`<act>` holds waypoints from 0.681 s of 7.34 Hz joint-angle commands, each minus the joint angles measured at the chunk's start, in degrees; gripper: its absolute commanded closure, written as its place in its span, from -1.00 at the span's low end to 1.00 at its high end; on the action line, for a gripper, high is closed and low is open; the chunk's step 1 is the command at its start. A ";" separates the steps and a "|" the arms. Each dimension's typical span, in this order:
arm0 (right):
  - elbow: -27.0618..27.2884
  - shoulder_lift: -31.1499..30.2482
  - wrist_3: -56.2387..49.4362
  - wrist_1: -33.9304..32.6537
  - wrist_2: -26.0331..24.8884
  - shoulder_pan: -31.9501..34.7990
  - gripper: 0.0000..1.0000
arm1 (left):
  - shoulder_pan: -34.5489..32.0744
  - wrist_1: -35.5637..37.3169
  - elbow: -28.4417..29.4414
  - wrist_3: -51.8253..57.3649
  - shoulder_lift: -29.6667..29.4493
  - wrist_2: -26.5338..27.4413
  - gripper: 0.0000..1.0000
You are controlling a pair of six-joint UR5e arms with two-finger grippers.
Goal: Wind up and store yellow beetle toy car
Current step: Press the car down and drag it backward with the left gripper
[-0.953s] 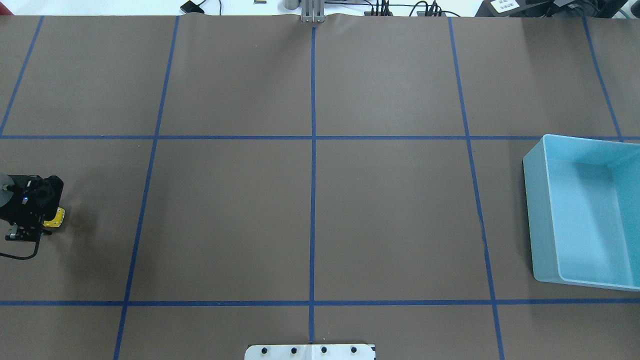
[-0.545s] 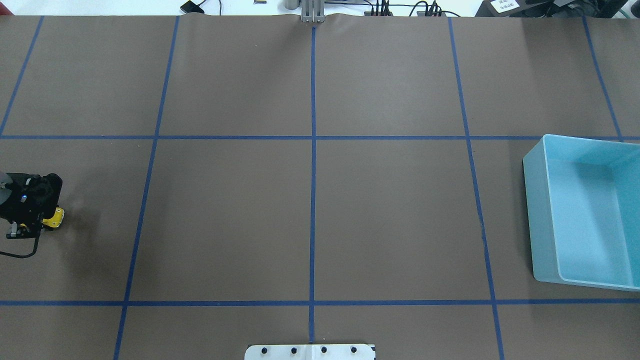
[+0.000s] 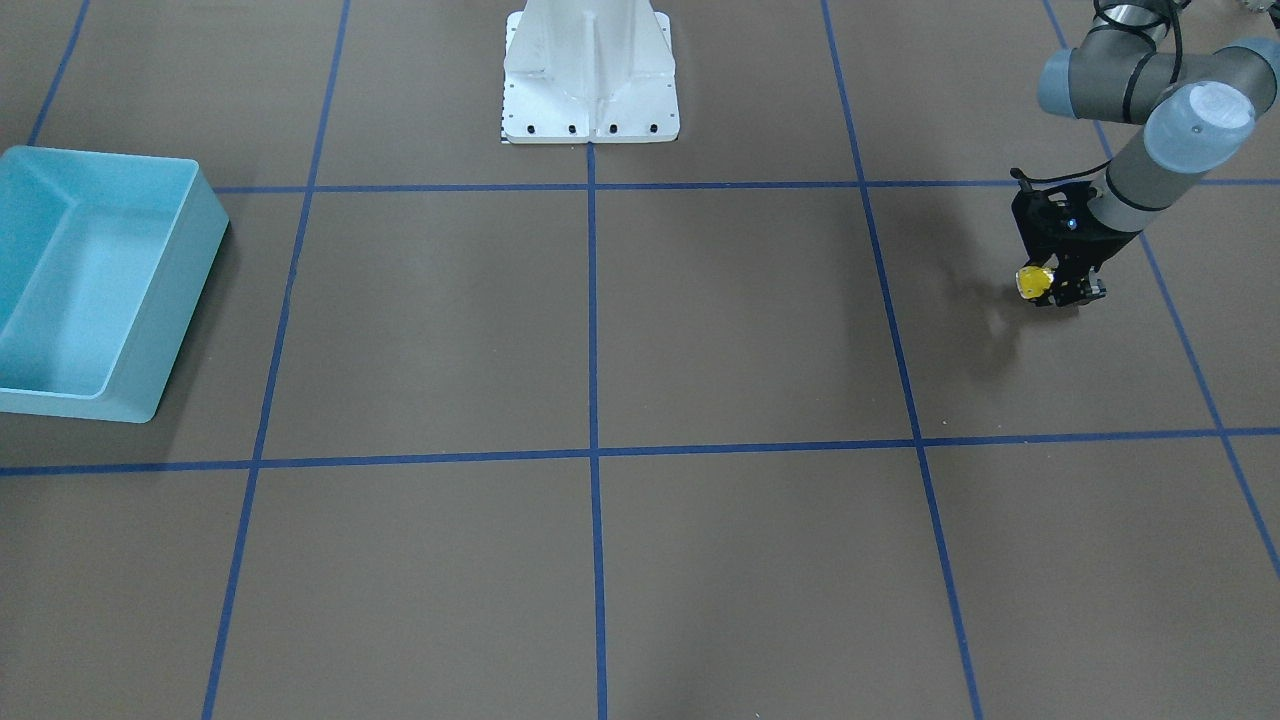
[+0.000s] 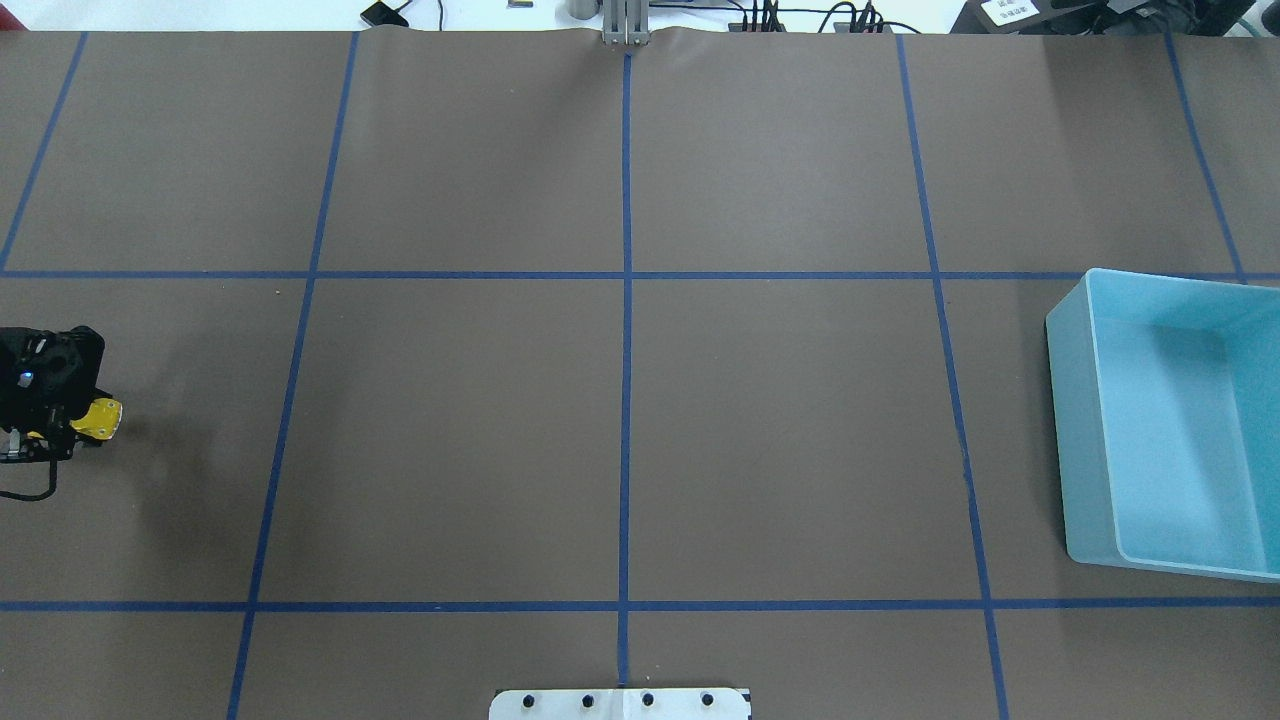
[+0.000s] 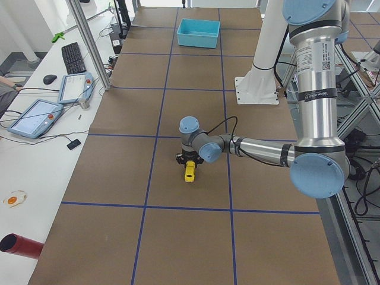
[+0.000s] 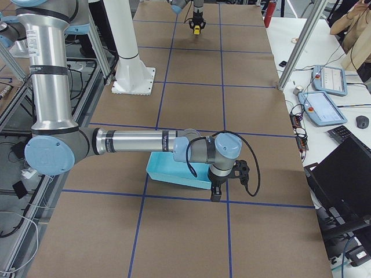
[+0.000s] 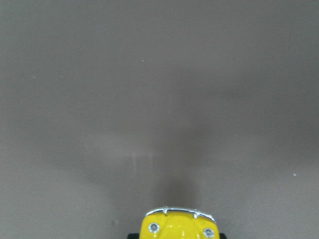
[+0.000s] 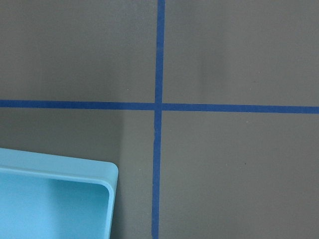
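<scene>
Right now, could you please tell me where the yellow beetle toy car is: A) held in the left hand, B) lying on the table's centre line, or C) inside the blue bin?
A: the yellow beetle toy car is gripped in the left hand, across the table from the blue bin.

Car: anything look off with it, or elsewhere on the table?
Nothing stands out. The car is clamped in the left pincer, nose poking out, seemingly just above the table at its left end. No damage shows. The bin sits flat and upright at the right end.
</scene>
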 commanded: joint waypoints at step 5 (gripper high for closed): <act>-0.03 0.00 0.00 0.00 0.00 0.00 -1.00 | -0.77 -10.16 4.37 -0.28 0.03 -2.63 1.00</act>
